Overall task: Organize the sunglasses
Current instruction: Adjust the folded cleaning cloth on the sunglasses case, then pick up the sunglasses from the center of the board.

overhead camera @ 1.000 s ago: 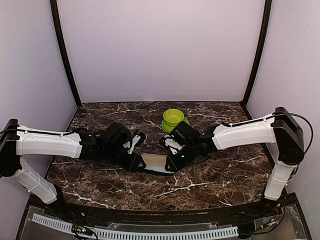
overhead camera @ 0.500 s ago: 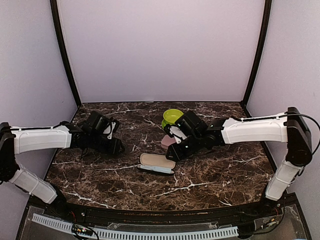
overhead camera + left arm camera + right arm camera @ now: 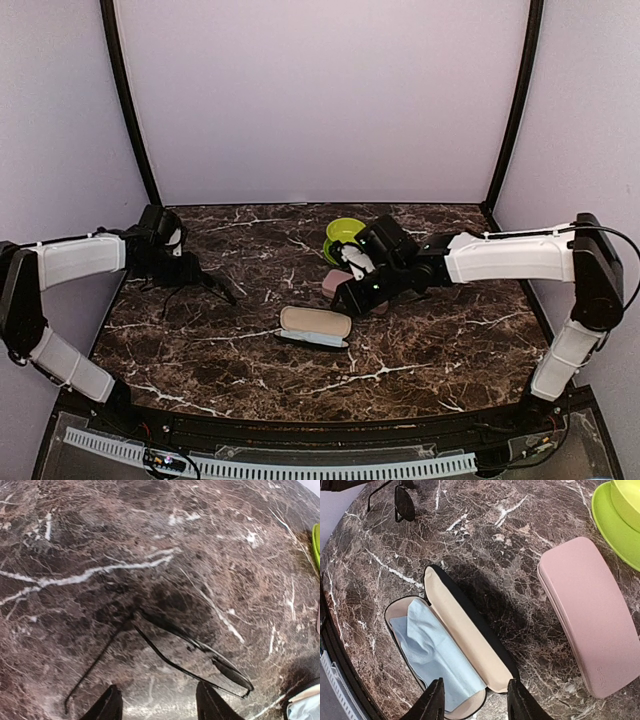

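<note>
Top cam: L arm sits out by the left edge of the marble table (image 3: pixel 430 350), R arm reaches in over the middle. Black sunglasses (image 3: pixel 215 288) lie flat on the table, left of centre, well apart from both cases.

Left wrist cam: left gripper (image 3: pixel 159 707) sits just short of the sunglasses. Its fingers (image 3: pixel 107 706) stand apart at a medium gap w/ nothing between them and no contact w/ the frame. Lenses are dark, the frame is thin, and one temple arm is swung out toward the left finger.

Right wrist cam: right gripper (image 3: pixel 475 702) hovers over the open case (image 3: pixel 470 640). It also has a medium gap and is empty, gripping nothing. Case is a black shell w/ beige lining, lid tilted up. A light blue cloth (image 3: pixel 432 652) lies in one half, no glasses in it.

Pink case (image 3: pixel 585 615) is closed, on the table beyond the open case w/ bare marble between them. It is near the green plate (image 3: pixel 607 522) that carries the green bowl (image 3: pixel 627 497); can't tell if case and plate touch. In top cam the R gripper partly hides the pink case.
</note>
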Controlling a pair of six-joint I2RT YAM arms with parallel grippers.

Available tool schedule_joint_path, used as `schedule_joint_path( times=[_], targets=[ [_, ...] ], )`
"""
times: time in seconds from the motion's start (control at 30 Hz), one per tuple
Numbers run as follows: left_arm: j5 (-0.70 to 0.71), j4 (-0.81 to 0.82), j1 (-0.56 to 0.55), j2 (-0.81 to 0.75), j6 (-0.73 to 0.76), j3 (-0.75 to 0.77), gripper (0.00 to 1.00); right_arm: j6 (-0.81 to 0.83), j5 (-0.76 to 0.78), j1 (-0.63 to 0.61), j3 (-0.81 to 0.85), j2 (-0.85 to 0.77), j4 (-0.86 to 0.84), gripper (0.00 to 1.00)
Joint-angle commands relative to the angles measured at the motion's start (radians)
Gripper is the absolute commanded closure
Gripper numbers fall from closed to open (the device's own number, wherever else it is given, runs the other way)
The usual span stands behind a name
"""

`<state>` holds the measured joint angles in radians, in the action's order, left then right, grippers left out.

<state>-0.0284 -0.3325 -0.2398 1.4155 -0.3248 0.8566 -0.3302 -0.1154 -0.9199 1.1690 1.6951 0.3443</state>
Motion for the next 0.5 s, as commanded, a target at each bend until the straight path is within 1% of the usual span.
schedule_joint_path(
  times=[0.0,0.23,0.47],
  targets=[
    [0.053,-0.107,0.057,0.074,0.083,0.121,0.47,0.043,-0.064,0.025,0.015,-0.015,-0.067,0.56],
    [0.089,-0.206,0.097,0.218,0.188,0.227,0.47,0.065,-0.138,0.069,-0.024,-0.037,-0.103,0.56],
    [0.034,-0.252,0.100,0.328,0.215,0.274,0.51,0.079,-0.182,0.092,-0.055,-0.034,-0.109,0.56]
  ],
)
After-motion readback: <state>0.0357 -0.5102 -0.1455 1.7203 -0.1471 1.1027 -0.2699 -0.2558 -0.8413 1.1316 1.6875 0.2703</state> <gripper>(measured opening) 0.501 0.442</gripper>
